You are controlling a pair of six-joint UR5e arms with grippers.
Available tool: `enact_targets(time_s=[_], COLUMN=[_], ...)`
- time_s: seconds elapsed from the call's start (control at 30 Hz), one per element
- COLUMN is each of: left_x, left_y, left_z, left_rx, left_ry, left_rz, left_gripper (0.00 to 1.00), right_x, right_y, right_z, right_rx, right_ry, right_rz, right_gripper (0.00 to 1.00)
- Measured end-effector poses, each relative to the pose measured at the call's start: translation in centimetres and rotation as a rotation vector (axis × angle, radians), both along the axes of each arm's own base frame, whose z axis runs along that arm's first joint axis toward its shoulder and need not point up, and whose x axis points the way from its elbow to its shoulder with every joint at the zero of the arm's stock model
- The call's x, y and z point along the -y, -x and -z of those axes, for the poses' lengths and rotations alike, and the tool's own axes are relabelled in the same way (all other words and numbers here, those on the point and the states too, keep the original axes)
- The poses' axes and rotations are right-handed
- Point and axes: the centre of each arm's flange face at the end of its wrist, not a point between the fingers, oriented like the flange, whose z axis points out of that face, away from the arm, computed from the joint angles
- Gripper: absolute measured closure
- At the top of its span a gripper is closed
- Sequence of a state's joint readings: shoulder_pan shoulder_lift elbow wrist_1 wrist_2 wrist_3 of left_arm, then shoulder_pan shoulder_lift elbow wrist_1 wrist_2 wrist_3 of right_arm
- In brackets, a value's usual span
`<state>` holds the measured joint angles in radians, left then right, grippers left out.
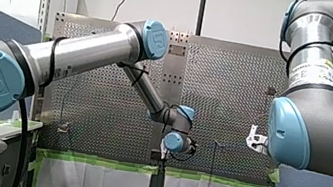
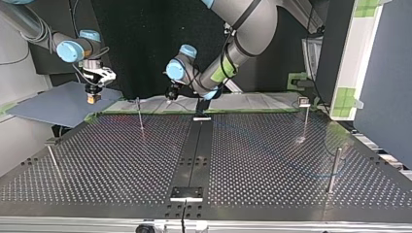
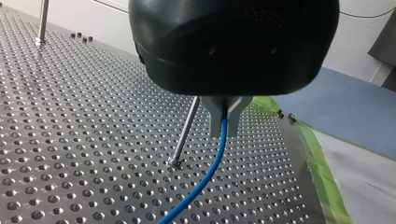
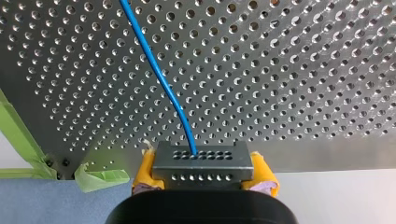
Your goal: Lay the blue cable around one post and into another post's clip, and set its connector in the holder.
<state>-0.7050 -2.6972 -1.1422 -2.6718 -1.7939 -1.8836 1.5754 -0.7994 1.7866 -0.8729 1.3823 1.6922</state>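
Note:
In the right wrist view my right gripper (image 4: 201, 179) is shut on a grey connector block (image 4: 201, 162), held between its yellow pads (image 4: 145, 169). The blue cable (image 4: 156, 70) runs out of the block over the perforated table. My left gripper (image 3: 225, 122) is shut on the blue cable (image 3: 205, 175) further along, just beside a thin metal post (image 3: 184, 133). In the top view my right gripper (image 2: 93, 95) hangs past the table's far left corner, and my left gripper (image 2: 171, 93) is at the far edge near a thin post (image 2: 140, 114).
More posts stand on the table: one with a clip on top (image 2: 304, 103) at the right, a thicker one (image 2: 334, 169) near right, one (image 2: 52, 158) near left. A black strip (image 2: 194, 150) with a bracket (image 2: 186, 192) runs down the middle. A grey-blue board (image 2: 53, 107) lies at far left.

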Motion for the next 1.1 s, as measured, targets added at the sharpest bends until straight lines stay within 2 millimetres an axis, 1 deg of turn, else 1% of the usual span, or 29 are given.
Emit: enact_targets(time_s=[0.5,0.77,1.1], left_x=[0.1,0.3,0.4], left_y=[-0.1,-0.6,-1.1], left_z=[-0.1,-0.7,-1.1], left_rx=[0.002,0.01,0.013], left_ry=[0.003,0.015,0.018], left_rz=[-0.001,-0.003,-0.006], left_gripper=[0.98,0.98,0.98], right_x=[0.4,1.0,1.1], right_y=[0.0,0.0,0.1], right_z=[-0.2,-0.7,-0.7], right_rx=[0.004,0.01,0.015], right_ry=[0.012,0.016,0.019], right_rz=[-0.003,-0.005,-0.001], right_gripper=[1.0,1.0,1.0])
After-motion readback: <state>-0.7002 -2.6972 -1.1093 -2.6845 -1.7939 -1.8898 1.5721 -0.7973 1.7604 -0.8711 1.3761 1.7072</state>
